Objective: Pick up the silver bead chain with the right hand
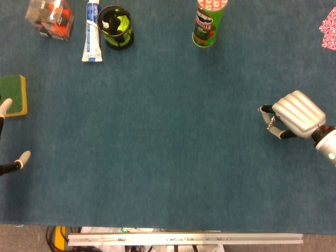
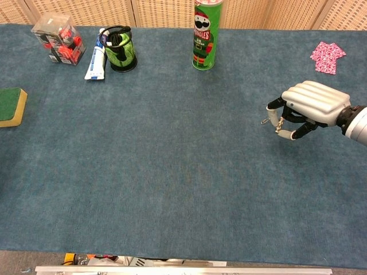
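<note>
My right hand (image 1: 296, 114) (image 2: 314, 103) hovers over the right side of the blue table, fingers curled. It pinches the silver bead chain (image 1: 271, 124) (image 2: 280, 125), and a short length of it dangles below the fingertips, off the cloth. Of my left hand (image 1: 11, 136) only two pale fingertips show at the left edge of the head view, spread apart with nothing between them. The chest view does not show it.
A small paper clip (image 2: 264, 121) lies just left of the right hand. At the back stand a green Pringles can (image 1: 208, 23) (image 2: 205, 37), a green-black cup (image 1: 116, 26), a toothpaste tube (image 1: 91, 31) and a clear box (image 1: 51, 18). A green sponge (image 1: 12, 94) is far left, a pink cloth (image 2: 327, 57) far right.
</note>
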You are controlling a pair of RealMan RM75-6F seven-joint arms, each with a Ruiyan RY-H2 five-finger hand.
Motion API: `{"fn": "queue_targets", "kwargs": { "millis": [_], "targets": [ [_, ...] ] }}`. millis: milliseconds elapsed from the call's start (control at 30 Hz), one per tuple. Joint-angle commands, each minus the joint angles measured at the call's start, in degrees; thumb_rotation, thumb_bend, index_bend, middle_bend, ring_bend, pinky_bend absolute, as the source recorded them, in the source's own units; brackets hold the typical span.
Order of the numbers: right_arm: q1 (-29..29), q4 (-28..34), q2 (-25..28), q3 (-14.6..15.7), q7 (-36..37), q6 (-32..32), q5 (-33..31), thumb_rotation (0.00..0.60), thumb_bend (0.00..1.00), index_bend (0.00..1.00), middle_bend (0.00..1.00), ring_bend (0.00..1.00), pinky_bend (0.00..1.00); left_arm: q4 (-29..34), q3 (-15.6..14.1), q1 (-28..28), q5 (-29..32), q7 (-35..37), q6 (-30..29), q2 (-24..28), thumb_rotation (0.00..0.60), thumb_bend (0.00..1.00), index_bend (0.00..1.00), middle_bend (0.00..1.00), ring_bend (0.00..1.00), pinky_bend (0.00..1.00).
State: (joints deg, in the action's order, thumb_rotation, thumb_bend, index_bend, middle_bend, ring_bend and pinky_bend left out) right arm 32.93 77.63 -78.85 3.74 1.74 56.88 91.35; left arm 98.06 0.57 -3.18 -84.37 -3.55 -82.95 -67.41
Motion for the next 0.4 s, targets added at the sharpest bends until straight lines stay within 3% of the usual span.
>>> {"fn": "queue_targets", "kwargs": {
  "millis": [33,400],
  "targets": [
    [0.32,-1.43,-0.96,-0.40,1.47,-0.84,-0.67,0.600,0.41,0.73,1.00,1.00,1.00,0.02,0.04,0.02,0.24,-0.03,0.03,0.06,0.600,0.17,0.00,0.00,0.00,0.00],
    [1.62,-4.32,-3.70,-0.89,4.24,-2.51,-0.73,0.600,0.41,0.73,1.00,1.00,1.00,0.51,-0.20,0.30,0.20,-0.41,-0.41,0.33,0.600,0.17,0.00,0.00,0.00,0.00]
  ]
}}
